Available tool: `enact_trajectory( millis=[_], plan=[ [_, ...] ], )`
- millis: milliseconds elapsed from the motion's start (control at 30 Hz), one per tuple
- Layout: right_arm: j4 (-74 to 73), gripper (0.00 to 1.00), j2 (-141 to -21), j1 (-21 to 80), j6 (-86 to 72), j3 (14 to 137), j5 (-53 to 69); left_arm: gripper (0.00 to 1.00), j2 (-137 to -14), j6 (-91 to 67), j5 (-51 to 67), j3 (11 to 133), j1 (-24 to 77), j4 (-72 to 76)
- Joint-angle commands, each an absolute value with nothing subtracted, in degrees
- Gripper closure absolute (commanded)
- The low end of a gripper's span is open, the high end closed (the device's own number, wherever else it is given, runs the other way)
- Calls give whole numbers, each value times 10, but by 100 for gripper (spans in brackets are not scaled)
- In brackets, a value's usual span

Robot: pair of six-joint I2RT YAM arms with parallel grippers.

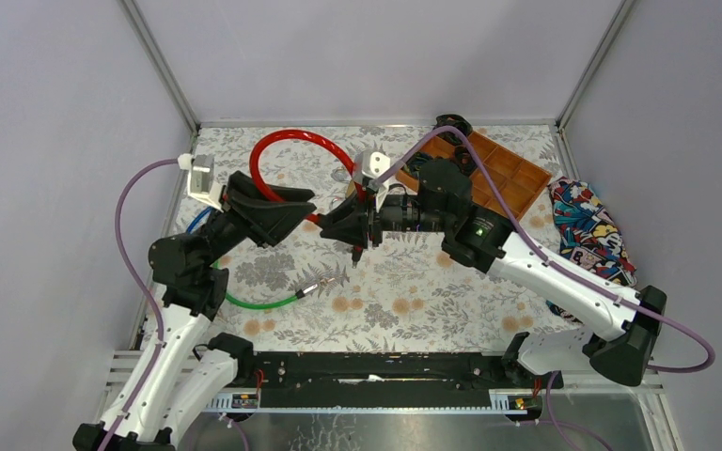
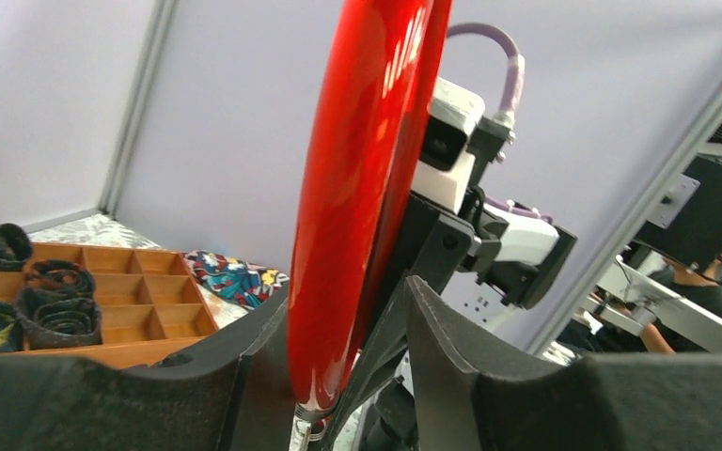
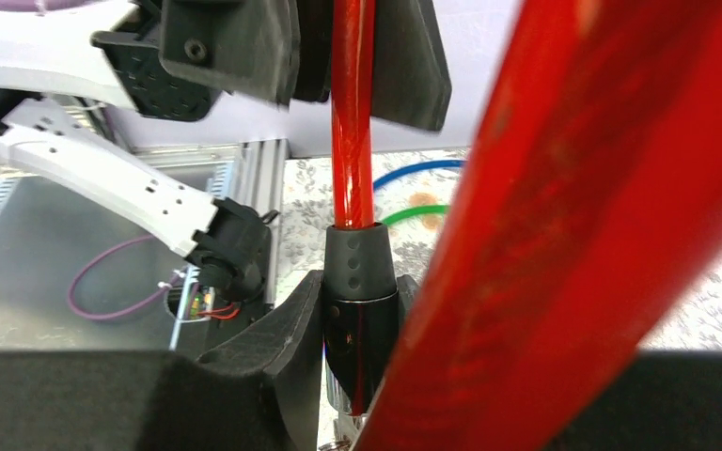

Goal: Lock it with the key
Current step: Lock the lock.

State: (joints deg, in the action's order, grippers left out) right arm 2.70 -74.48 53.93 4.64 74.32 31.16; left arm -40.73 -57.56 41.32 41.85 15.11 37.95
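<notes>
Blur swallows much of the right wrist view, where a red band hides one finger of the right gripper (image 1: 329, 225). Its other finger lies against the black, dimpled lock barrel (image 3: 359, 291), so I cannot tell whether that pair is clamped.

The one red cable lock (image 2: 348, 207), a glossy plastic-coated loop, is held wholly in the air between the two grippers, well above the table. The left gripper (image 2: 346, 293) stands partly open around the cable, with a gap on one side. A small dark bit (image 1: 357, 249) hanging under the grippers is too small to name.

The tray is a grid of square compartments. At least three rolls of dark patterned cloth (image 2: 56, 282) fill the cells at its far-left end, though the frame edge cuts them off.

Two thin cables, one green (image 1: 258, 303) and one blue (image 1: 197, 221), curve well left of the tray on the floral tablecloth (image 1: 414, 291). One bright patterned fabric (image 1: 588, 230) lies just right of the tray.
</notes>
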Motion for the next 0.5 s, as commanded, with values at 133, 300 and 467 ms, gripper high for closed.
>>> enact_trajectory(
  millis=[133, 300, 467],
  plan=[
    [101, 100, -718, 537, 11, 794, 369, 49, -403, -537, 445, 389, 210, 423],
    [72, 100, -729, 537, 18, 815, 381, 88, -411, -524, 438, 395, 217, 429],
    [64, 100, -723, 537, 16, 812, 371, 100, -411, -535, 423, 397, 218, 422]
  ],
)
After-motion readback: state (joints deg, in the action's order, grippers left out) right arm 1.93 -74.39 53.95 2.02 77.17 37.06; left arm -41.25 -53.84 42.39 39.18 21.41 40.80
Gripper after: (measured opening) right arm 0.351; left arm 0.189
